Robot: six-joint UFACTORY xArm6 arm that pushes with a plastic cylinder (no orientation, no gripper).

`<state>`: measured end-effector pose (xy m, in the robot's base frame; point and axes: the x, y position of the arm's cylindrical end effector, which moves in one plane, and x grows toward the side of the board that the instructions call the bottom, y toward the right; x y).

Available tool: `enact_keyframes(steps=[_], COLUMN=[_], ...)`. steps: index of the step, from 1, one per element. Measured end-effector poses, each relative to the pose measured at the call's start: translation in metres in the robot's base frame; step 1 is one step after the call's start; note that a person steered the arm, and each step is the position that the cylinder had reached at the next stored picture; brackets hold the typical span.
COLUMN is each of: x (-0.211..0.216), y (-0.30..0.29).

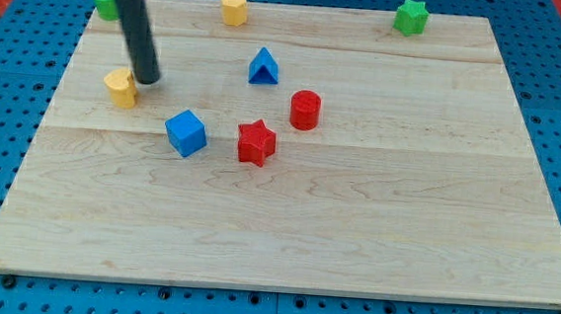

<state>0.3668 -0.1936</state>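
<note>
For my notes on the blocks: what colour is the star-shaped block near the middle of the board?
The star block is red; the camera view shows it clearly, just below the red cylinder.

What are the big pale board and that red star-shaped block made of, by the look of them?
The board looks like unpainted light wood: grain streaks and plank seams run across it. The red star block has flat, even, matte colour with no grain showing, so painted wood or plastic; I cannot tell which. My tip sits beside the yellow block.
</note>
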Motion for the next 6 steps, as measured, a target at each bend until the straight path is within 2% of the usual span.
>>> enact_keyframes(steps=[1, 3, 6], x=[0.024, 0.016, 0.017], y=[-0.034, 0.023, 0.026])
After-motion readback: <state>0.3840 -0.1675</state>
